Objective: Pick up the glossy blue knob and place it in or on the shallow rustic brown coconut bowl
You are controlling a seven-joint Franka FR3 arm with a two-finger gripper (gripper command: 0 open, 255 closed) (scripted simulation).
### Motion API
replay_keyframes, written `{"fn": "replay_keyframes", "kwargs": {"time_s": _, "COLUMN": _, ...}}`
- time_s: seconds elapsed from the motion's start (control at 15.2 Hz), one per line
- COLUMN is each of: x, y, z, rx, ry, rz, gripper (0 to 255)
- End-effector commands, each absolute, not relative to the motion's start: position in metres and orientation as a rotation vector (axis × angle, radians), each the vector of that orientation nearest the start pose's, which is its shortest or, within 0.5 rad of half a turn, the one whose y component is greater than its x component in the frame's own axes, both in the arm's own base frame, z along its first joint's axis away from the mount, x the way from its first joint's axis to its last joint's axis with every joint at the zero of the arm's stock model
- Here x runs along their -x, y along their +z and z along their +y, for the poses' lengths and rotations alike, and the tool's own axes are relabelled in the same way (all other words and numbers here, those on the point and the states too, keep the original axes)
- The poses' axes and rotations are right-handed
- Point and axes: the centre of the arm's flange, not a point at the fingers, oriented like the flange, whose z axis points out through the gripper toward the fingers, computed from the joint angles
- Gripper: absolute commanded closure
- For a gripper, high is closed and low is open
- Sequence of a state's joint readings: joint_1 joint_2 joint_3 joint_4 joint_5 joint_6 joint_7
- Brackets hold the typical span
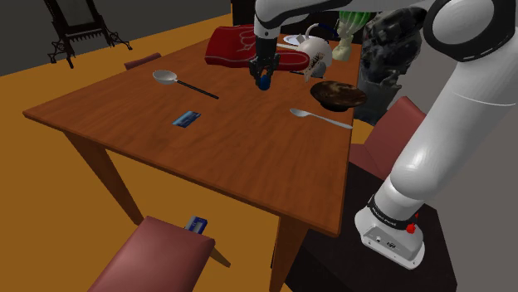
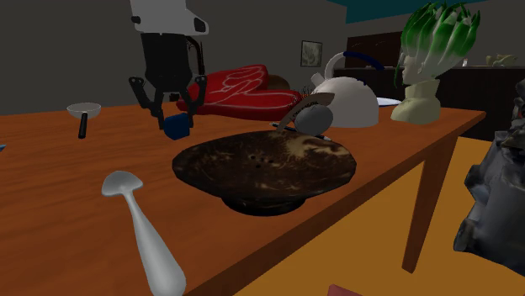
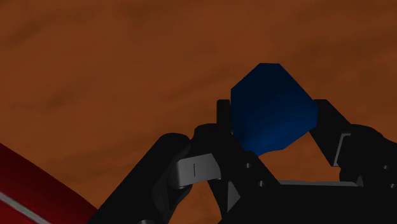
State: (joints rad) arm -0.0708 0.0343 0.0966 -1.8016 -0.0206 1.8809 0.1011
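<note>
A glossy blue knob (image 1: 263,82) (image 2: 177,127) (image 3: 280,127) sits clasped between the black fingers (image 3: 223,118) of my gripper (image 1: 262,76) (image 2: 174,116) (image 3: 273,109), which is shut on it. In the second exterior view the knob hangs just above the wooden table (image 1: 224,141), though I cannot tell if it touches. The shallow dark brown coconut bowl (image 1: 338,94) (image 2: 262,164) stands on the table towards the shoulder view's right of the gripper, a short way off. Nothing lies inside the bowl.
A silver spoon (image 1: 320,119) (image 2: 145,229) lies by the bowl. A ladle (image 1: 168,78) (image 2: 83,110), a blue card (image 1: 187,119), a red foam hand and a white teapot (image 1: 320,52) (image 2: 349,101) share the table. Red chairs (image 1: 153,257) stand around it.
</note>
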Motion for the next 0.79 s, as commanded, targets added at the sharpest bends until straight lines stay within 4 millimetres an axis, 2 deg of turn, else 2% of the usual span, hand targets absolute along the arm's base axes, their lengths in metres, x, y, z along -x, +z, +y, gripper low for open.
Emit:
{"fn": "replay_keyframes", "kwargs": {"time_s": 0.0, "x": -0.578, "y": 0.522, "z": 0.013, "rx": 3.152, "ry": -0.073, "rz": 0.11, "gripper": 255}}
{"fn": "replay_keyframes", "kwargs": {"time_s": 0.2, "x": -0.578, "y": 0.522, "z": 0.013, "rx": 3.152, "ry": -0.073, "rz": 0.11, "gripper": 255}}
{"fn": "replay_keyframes", "kwargs": {"time_s": 0.73, "x": -0.578, "y": 0.564, "z": 0.013, "rx": 3.152, "ry": -0.073, "rz": 0.11, "gripper": 255}}
